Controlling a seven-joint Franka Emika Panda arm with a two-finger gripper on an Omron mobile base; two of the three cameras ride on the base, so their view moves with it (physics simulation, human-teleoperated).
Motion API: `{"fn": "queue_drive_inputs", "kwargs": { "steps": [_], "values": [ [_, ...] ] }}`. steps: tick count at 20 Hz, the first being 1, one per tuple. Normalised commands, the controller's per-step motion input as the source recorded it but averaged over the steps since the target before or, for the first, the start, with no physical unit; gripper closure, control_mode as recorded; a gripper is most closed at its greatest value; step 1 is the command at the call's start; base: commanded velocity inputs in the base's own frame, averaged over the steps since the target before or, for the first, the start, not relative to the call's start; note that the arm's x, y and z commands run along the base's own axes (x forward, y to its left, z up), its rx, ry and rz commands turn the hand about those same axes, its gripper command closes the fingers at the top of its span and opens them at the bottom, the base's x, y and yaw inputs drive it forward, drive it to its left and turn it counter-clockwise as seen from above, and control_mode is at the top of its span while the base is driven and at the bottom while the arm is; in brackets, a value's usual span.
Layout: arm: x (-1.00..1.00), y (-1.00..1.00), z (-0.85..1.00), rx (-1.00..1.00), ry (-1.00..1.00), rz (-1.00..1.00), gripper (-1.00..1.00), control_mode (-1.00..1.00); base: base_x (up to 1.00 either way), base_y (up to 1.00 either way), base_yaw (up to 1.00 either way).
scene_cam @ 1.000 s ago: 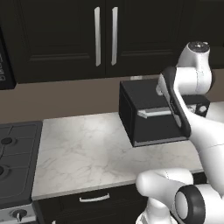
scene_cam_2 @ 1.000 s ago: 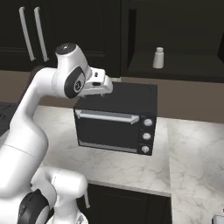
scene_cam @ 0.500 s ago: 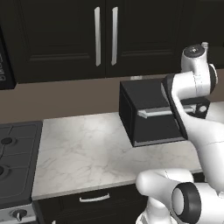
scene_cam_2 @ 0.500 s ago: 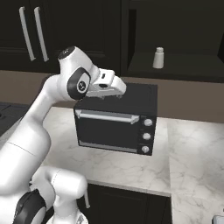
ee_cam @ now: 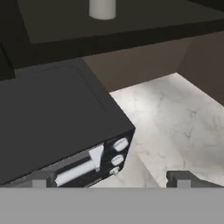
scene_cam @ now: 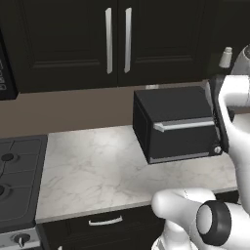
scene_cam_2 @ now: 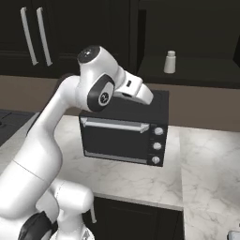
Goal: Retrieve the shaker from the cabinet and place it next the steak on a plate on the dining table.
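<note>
Cabinet (scene_cam_2: 197, 42): black, one bay open. Toaster oven (scene_cam_2: 124, 133): on counter beneath. Shaker (scene_cam_2: 169, 62): upright on the open shelf, untouched. Gripper (ee_cam: 109, 179): jaws spread, empty, above oven. Step: approach. Next required: hand raised toward the shaker.

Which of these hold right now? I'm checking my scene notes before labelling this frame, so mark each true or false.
1. The shaker stands upright on an open cabinet shelf. True.
2. The gripper is shut on the shaker. False: its fingers are spread wide and hold nothing.
3. A black toaster oven sits on the marble counter. True.
4. The toaster oven's door hangs open. False: it is closed.
5. The cabinet doors with silver bar handles are closed. True.
</note>
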Motion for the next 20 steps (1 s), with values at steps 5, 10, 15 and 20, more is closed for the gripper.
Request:
{"fn": "queue_drive_inputs", "kwargs": {
  "steps": [5,10,15,20],
  "values": [
    [-0.27,-0.47,0.44,0.17,-0.15,0.0,-1.0,-1.0,0.0,0.0,0.0],
    [0.0,-0.05,0.25,0.04,-0.12,0.0,-1.0,-1.0,0.0,0.0,0.0],
    [0.01,0.0,0.09,0.0,-0.1,0.0,-1.0,-1.0,0.0,0.0,0.0],
    [0.05,0.0,0.0,-0.02,-0.27,0.0,-1.0,-1.0,0.0,0.0,0.0]
  ]
}}
